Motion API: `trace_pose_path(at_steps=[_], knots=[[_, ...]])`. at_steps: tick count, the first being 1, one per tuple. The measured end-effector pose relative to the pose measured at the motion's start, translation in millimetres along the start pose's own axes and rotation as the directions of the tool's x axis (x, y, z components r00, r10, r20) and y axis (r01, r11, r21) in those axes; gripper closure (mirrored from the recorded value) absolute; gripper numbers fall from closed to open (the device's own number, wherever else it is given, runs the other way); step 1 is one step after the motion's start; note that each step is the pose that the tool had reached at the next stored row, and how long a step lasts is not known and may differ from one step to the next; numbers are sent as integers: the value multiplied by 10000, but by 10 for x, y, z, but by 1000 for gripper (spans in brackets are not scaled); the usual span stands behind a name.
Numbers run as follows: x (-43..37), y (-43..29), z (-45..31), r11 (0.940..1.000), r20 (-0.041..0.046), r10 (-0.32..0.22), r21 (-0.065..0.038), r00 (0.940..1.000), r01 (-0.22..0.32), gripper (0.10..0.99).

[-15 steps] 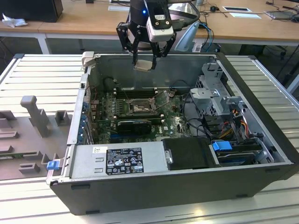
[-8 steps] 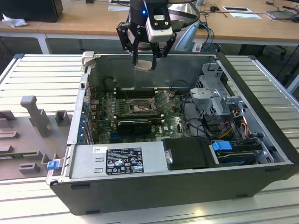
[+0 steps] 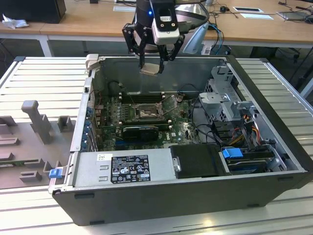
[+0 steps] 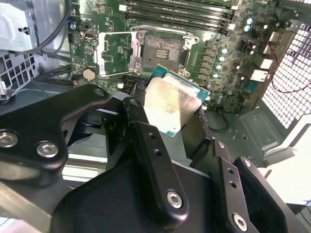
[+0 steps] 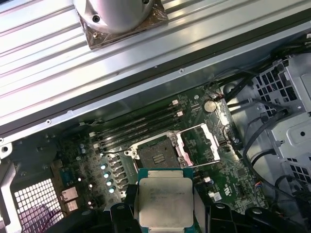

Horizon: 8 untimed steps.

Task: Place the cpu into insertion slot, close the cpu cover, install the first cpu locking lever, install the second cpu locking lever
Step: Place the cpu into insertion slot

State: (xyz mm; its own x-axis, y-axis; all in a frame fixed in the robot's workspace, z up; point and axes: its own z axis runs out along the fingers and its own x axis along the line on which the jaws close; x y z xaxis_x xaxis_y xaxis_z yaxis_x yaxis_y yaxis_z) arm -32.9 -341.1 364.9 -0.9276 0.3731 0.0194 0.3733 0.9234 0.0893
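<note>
Gripper (image 3: 151, 66) (image 4: 169, 114) (image 5: 167, 213): black fingers (image 4: 146, 145) drawn in, pinching the cpu (image 3: 150, 69) (image 4: 170, 104) (image 5: 165, 201) by two opposite edges.
Cpu: square chip with a silver lid and green border, lid turned toward both wrist cameras; the gripper holds it in the air over the back wall of the case in the exterior view, well apart from the insertion slot (image 3: 145, 112) (image 4: 163, 48) (image 5: 158, 155).
Insertion slot: square socket, dark centre lying uncovered inside a silver rim.
Cpu cover (image 4: 116, 51) (image 5: 199, 143): silver frame swung open, lying just beside the slot on one side.
Memory sticks (image 3: 142, 97) (image 5: 136, 126): long and black, in rows alongside the slot.
Board (image 3: 181, 128) (image 5: 97, 150): green, on the floor of the case.
Case (image 3: 195, 196): open on top; grey drive cage (image 3: 225, 98) at the exterior view's right, labelled power box (image 3: 127, 169) along the near wall.
Table (image 3: 39, 78): slatted metal; grey moulded blocks (image 3: 36, 120) at the exterior view's left of the case.
</note>
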Motion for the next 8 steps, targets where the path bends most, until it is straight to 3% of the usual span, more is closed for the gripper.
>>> trace_pose_path(at_steps=[8], knots=[[0, -1, 15, 9973, 65, 731, -17, 9973, -731, 545]])
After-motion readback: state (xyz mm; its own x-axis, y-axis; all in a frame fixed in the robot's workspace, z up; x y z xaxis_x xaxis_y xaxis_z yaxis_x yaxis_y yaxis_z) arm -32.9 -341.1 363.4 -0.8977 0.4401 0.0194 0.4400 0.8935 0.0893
